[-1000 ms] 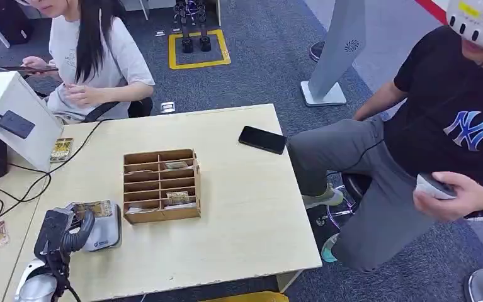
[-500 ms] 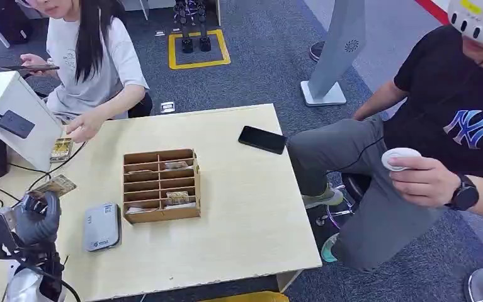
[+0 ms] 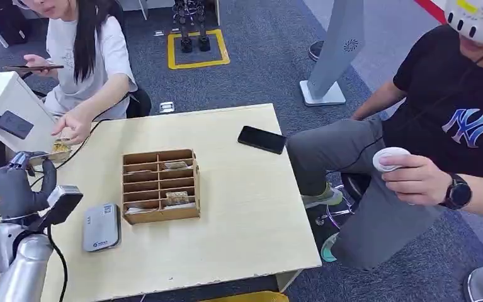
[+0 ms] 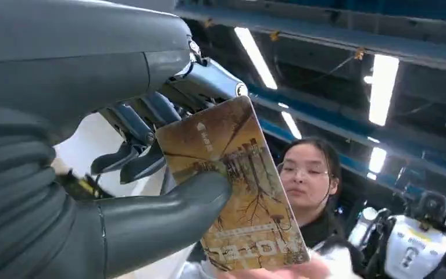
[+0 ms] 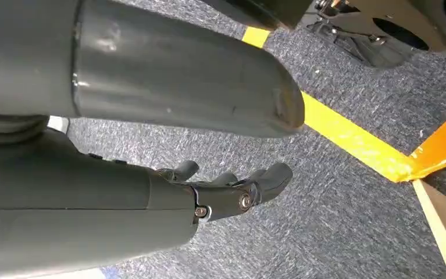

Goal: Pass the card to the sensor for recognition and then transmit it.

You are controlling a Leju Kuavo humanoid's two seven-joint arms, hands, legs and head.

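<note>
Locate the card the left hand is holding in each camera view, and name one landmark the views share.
Head view: the card is a thin edge-on sliver at the top of the raised left hand, far left, just below the seated person's reaching hand.
Left wrist view: centre of picture, the card is pinched between thumb and fingers, printed face to the camera.
Right wrist view: not in it; floor and the right hand.
Shared landmark: the seated person behind the card.

Around the wooden organizer (image 3: pixel 161 185): 1 grey sensor (image 3: pixel 101 226), 1 black phone (image 3: pixel 262 139), 1 held card (image 4: pixel 238 186), 2 people, 1 white stand (image 3: pixel 12 113).
</note>
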